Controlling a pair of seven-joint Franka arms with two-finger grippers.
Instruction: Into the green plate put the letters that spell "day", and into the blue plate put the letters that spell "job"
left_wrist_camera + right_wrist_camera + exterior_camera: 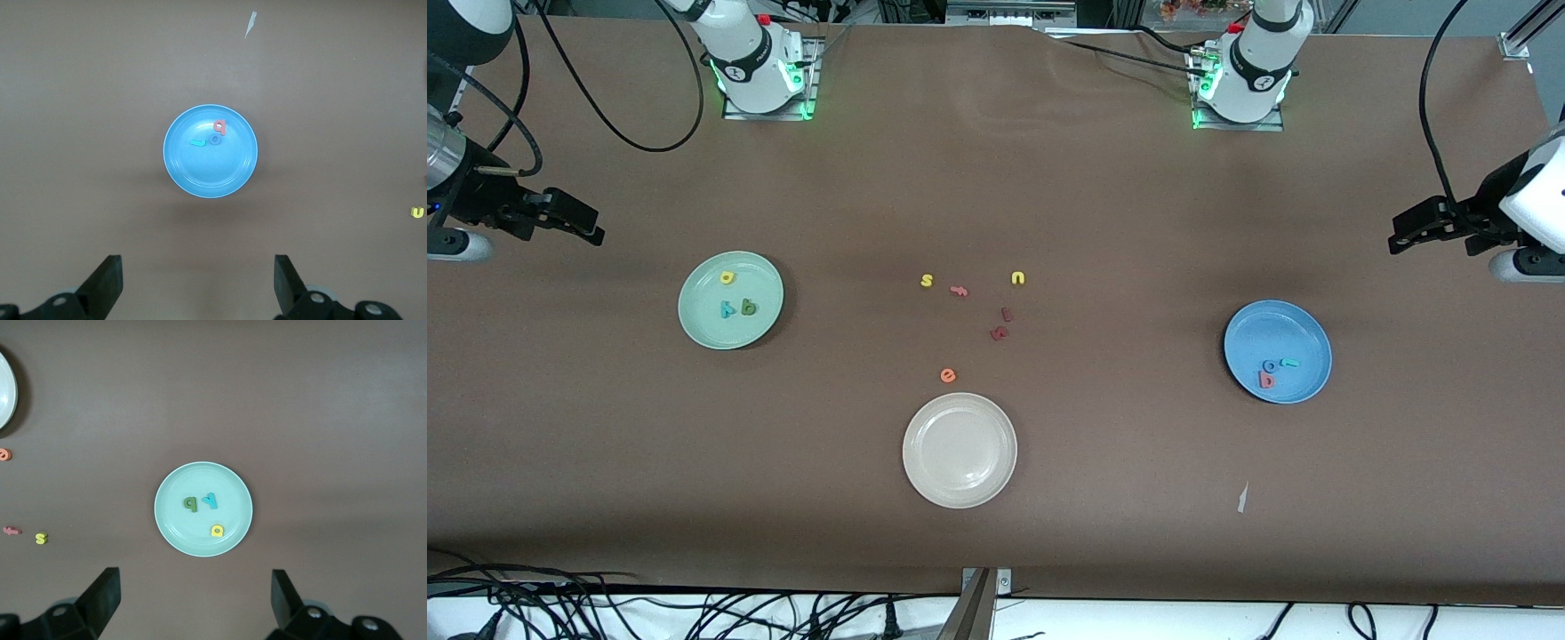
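The green plate (698,316) lies toward the right arm's end of the table and holds the yellow a (727,277), the teal y (728,309) and the dark green d (749,308). The blue plate (1267,331) lies toward the left arm's end and holds the blue o (1269,364), the teal j (1288,362) and the red b (1265,380). My right gripper (195,597) hangs open and empty high above the table beside the green plate (177,530). My left gripper (198,280) hangs open and empty beside the blue plate (200,175).
A cream-white plate (925,471) sits nearest the front camera at mid-table. Farther from it lie an orange e (948,375), dark red pieces (1000,332), a pink piece (959,290), a yellow s (927,281) and a yellow u (1017,278). A white scrap (1241,498) lies near the blue plate.
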